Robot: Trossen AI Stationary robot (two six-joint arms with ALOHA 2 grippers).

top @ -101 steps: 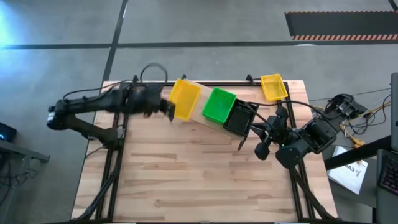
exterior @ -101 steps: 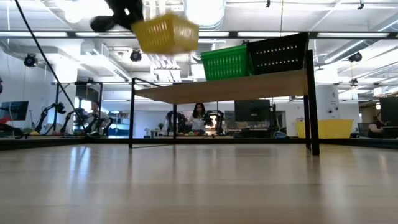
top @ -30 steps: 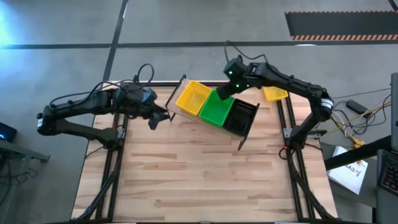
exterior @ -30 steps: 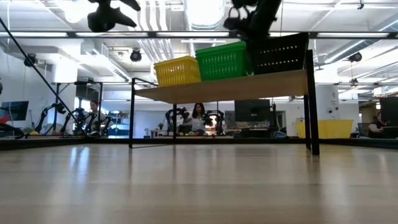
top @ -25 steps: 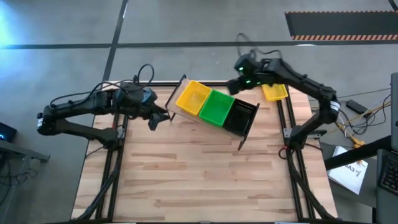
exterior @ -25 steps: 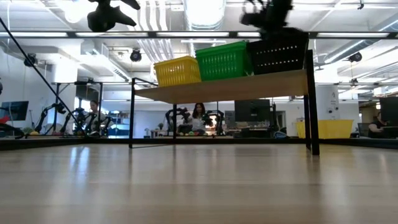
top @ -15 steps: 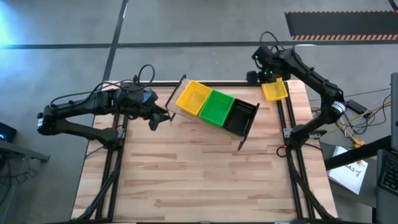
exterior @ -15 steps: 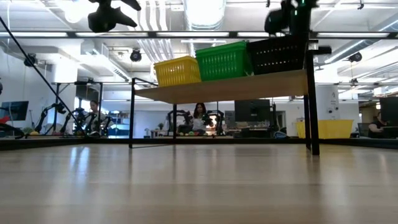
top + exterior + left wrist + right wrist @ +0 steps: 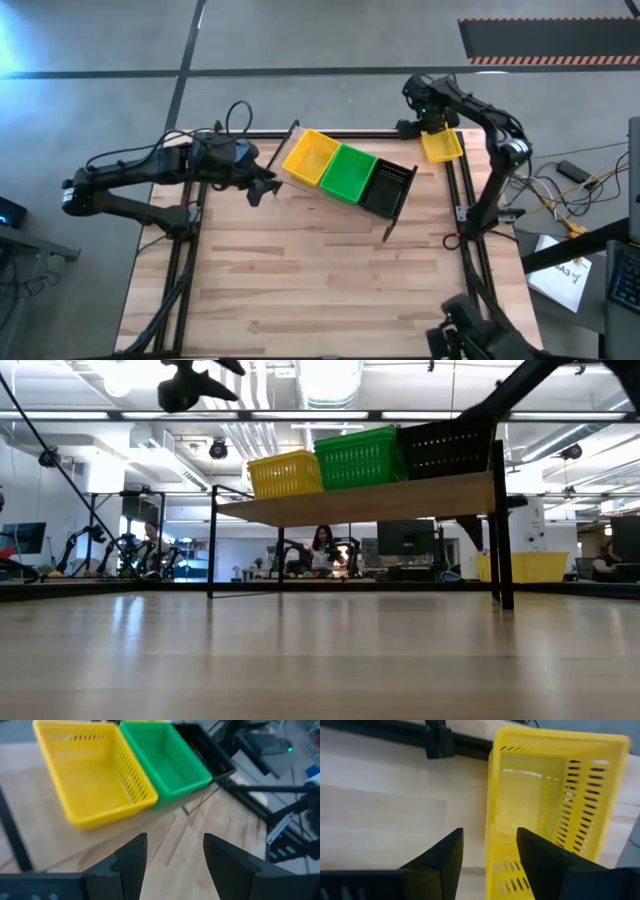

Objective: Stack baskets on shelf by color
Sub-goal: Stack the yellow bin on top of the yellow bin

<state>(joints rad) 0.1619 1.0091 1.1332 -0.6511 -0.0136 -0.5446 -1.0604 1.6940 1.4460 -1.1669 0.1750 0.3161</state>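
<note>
On the shelf (image 9: 360, 502) a yellow basket (image 9: 311, 157), a green basket (image 9: 349, 171) and a black basket (image 9: 385, 187) stand side by side on their bottoms. Another yellow basket (image 9: 440, 145) sits on the table's far right corner. My right gripper (image 9: 490, 845) hovers open above it, one finger on either side of the basket's long wall (image 9: 492, 815). My left gripper (image 9: 175, 847) is open and holds nothing. It hangs in the air just off the shelf's left end, facing the shelved yellow basket (image 9: 95, 775).
The table's black frame rail (image 9: 440, 740) runs along the far edge beside the corner basket. Bare slatted tabletop (image 9: 320, 280) lies on the near side of the shelf. People and other equipment show in the room beyond (image 9: 322, 545).
My right gripper has left the green basket on the shelf and swung toward the table's far right corner, ending over the loose yellow basket. My left gripper has drifted slightly toward the shelf. The yellow basket has been set down on the shelf; the green and black baskets there have hardly moved.
</note>
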